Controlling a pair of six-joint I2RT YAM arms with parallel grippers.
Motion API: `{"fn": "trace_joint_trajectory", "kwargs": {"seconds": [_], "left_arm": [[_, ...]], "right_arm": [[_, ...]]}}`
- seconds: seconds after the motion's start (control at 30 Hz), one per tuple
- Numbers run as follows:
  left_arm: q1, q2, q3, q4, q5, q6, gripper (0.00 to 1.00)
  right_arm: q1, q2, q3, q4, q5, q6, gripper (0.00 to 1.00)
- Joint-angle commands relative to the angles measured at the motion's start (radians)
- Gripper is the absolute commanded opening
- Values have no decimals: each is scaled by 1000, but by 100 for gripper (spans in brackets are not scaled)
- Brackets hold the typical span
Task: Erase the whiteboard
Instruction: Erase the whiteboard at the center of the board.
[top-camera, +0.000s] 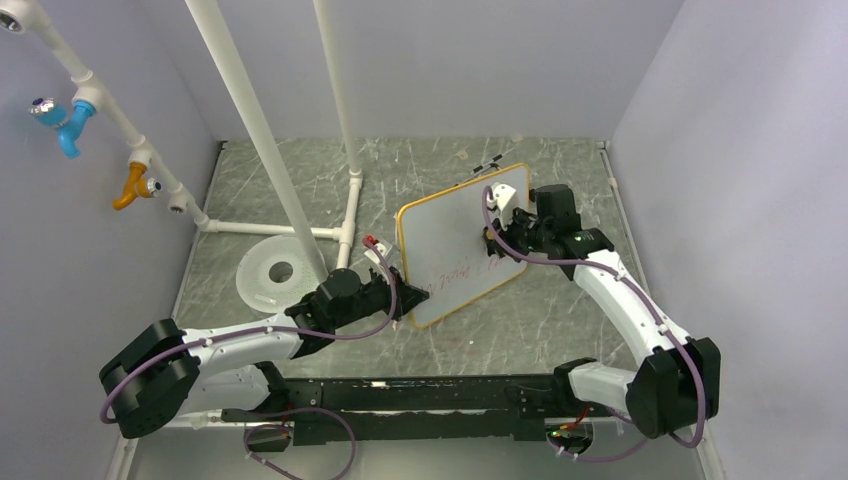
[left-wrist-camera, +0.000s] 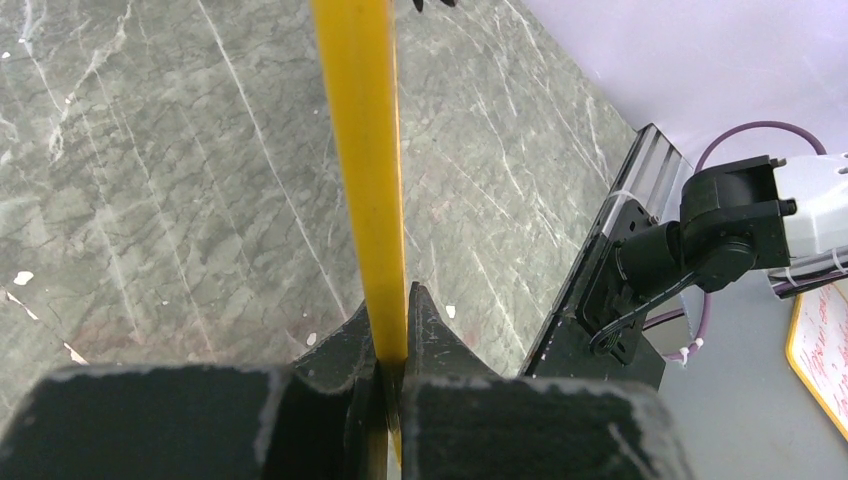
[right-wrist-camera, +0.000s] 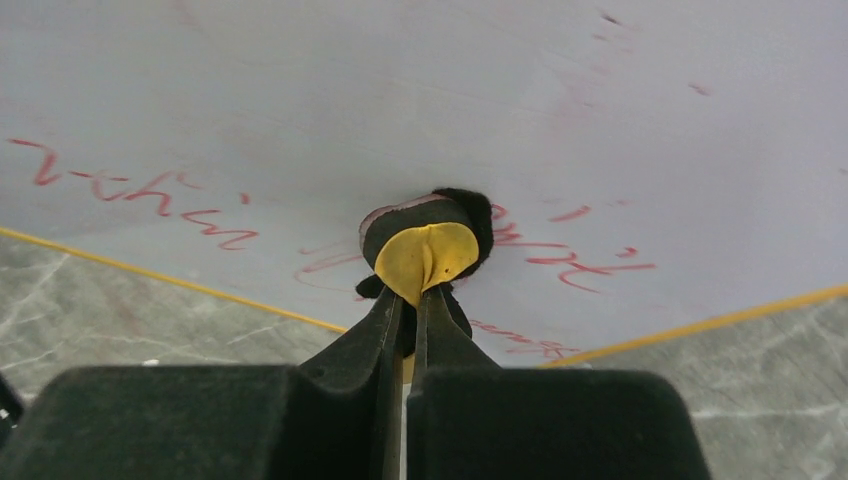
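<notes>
The whiteboard (top-camera: 450, 235), white with an orange-tan frame and red scrawl along its lower part, stands tilted above the table's middle. My left gripper (top-camera: 412, 298) is shut on its lower left corner. In the left wrist view the yellow frame edge (left-wrist-camera: 365, 150) runs straight up out of my shut left gripper (left-wrist-camera: 392, 345). My right gripper (top-camera: 495, 245) presses against the board's face from the right, shut on a small yellow and black eraser pad (right-wrist-camera: 425, 248). Red writing (right-wrist-camera: 150, 190) lies on both sides of the pad on the whiteboard (right-wrist-camera: 400, 90), just beyond my right gripper (right-wrist-camera: 410, 300).
A white pipe frame (top-camera: 255, 130) rises at the back left, with a round white disc (top-camera: 275, 270) with a centre hole at its foot. Blue (top-camera: 68, 125) and orange (top-camera: 135, 185) fittings hang on the left wall. A small red-tipped part sits on my left wrist, left of the board.
</notes>
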Motion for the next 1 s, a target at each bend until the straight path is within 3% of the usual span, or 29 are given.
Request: {"fn": "trace_joint_trajectory", "kwargs": {"seconds": [0.0, 0.3, 0.53, 0.7, 0.97], "left_arm": [[-14, -26, 11, 107, 88, 66, 0], [-14, -42, 13, 92, 82, 71, 0], [-15, -26, 16, 100, 91, 68, 0], [-14, -23, 21, 102, 96, 69, 0], [-14, -29, 16, 103, 95, 70, 0]], "right_arm": [[-19, 1, -18, 69, 53, -4, 0], [94, 20, 5, -64, -178, -136, 0], [-3, -7, 1, 110, 70, 52, 0], [-22, 5, -20, 106, 137, 18, 0], [76, 1, 1, -43, -182, -110, 0]]}}
